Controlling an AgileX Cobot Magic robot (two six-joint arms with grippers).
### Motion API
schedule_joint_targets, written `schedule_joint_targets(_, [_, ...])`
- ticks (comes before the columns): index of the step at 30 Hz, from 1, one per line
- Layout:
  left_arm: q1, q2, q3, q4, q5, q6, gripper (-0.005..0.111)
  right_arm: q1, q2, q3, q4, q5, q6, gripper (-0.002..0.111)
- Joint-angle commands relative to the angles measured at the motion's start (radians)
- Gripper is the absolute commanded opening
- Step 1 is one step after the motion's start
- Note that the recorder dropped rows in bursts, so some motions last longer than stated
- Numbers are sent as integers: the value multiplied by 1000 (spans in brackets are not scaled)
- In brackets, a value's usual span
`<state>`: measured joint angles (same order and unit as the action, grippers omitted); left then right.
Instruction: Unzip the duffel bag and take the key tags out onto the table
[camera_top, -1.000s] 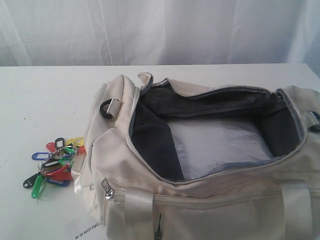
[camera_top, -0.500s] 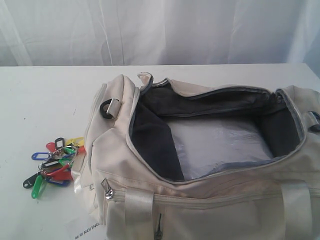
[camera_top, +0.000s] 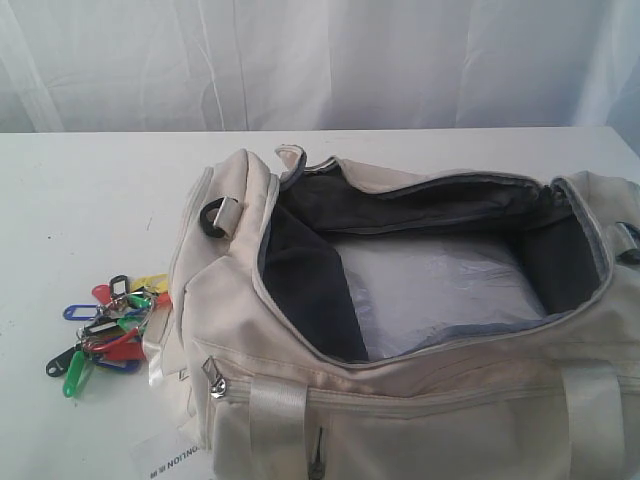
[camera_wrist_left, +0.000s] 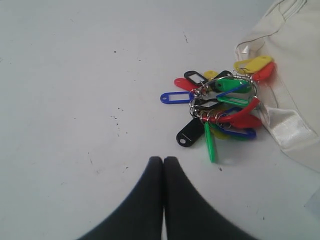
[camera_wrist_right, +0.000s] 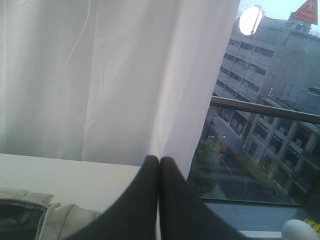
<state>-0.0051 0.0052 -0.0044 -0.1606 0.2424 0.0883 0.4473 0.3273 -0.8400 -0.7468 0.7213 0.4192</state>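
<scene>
Both pincers are closed tight and empty. The left pincer (camera_wrist_left: 163, 159) and the right pincer (camera_wrist_right: 159, 158) each show two black fingers pressed together with no gap.

From the exterior view I can see neither arm, so I only have the wrist cameras for them. The bag (camera_top: 450, 400) is cut off by the right and bottom edges of the frame, so its far end and most of its front are lost to me. A white label (camera_top: 165, 458) pokes out at the lower left of the bag, its print upside down and too small to read. Part of the bunch of key tags (camera_top: 108, 328) tucks against the bag's end, and I cannot count the tags.

The bag is soft cream fabric, slumped and creased, and its top zip is open wide. That exposes a dark grey lining (camera_top: 300, 280) and a pale, crinkly plastic sheet (camera_top: 430, 290) on the bottom. Shiny pale webbing handles (camera_top: 277, 420) run down the front, a metal zip pull (camera_top: 213, 378) hangs at the front corner, and a black ring (camera_top: 211, 218) sits on the end panel. The tags are small flat plastic tabs in red, blue, green, yellow and black on metal rings. They lie on the plain white counter (camera_top: 90, 190) at the lower left of the exterior view, just beside the bag's end.

The left pincer points at bare counter near the tags and is clear of them. I cannot tell how high it sits. The right pincer points at a white curtain (camera_wrist_right: 100, 75) and a window (camera_wrist_right: 265, 125), with a corner of the bag below it.
</scene>
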Motion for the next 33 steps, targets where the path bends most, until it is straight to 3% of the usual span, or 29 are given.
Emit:
schedule_joint_targets(1, [-5,-5,4,133,-13,-2,0,-9,-3,4,-9,-12,5,0])
schedule_joint_targets(4, [-5,-5,4,263,-13,-2,0,-9,-3,4,-9,-12,5,0])
schedule_joint_targets(10, [-5,-5,4,251,-13,-2,0,-9,-3,4,-9,-12,5,0])
schedule_joint_targets(16, [-5,-5,4,139,-13,-2,0,-9,-53,4,-9,-12,5,0])
schedule_joint_targets(33, [-5,-5,4,139,-11,-2,0,-9,-98,4,-9,-12,5,0])
